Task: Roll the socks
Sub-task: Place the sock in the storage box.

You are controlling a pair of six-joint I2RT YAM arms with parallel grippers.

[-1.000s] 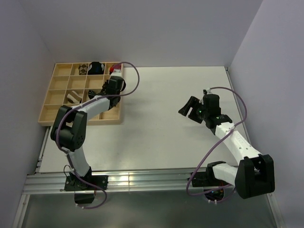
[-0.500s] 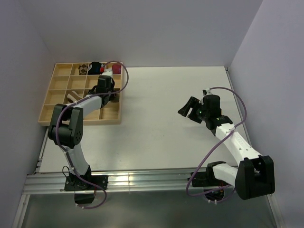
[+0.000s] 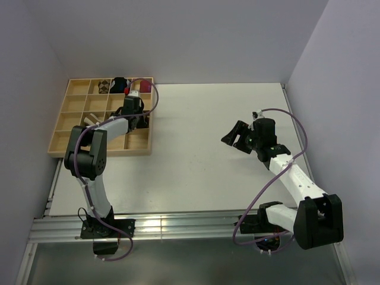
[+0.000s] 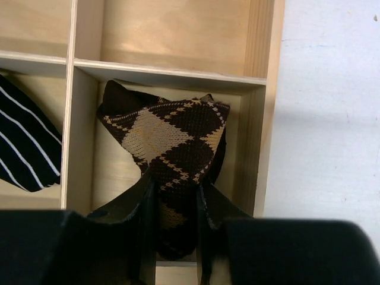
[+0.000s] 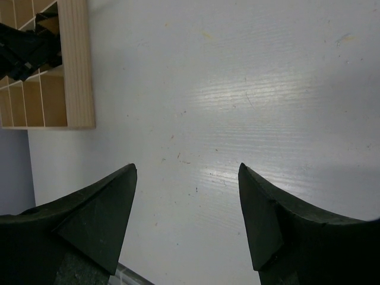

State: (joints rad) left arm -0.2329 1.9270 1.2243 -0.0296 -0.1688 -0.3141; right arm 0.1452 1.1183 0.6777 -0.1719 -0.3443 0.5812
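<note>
Your argyle sock sits bunched in a cell on the wooden tray's 3 o'clock edge, clamped by the left tool. That arm has come down into the tray, so you're likely stowing a rolled sock. The black striped sock lies one cell toward 9 o'clock. The right tool hangs spread and empty over the tabletop. No writing is legible.

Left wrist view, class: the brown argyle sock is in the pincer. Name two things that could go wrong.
The left pincer grips only the narrow end of the brown-and-tan argyle fabric sock, so its folds may slip loose. The sock sits close to the walls of the wooden divider tray and might snag.
</note>
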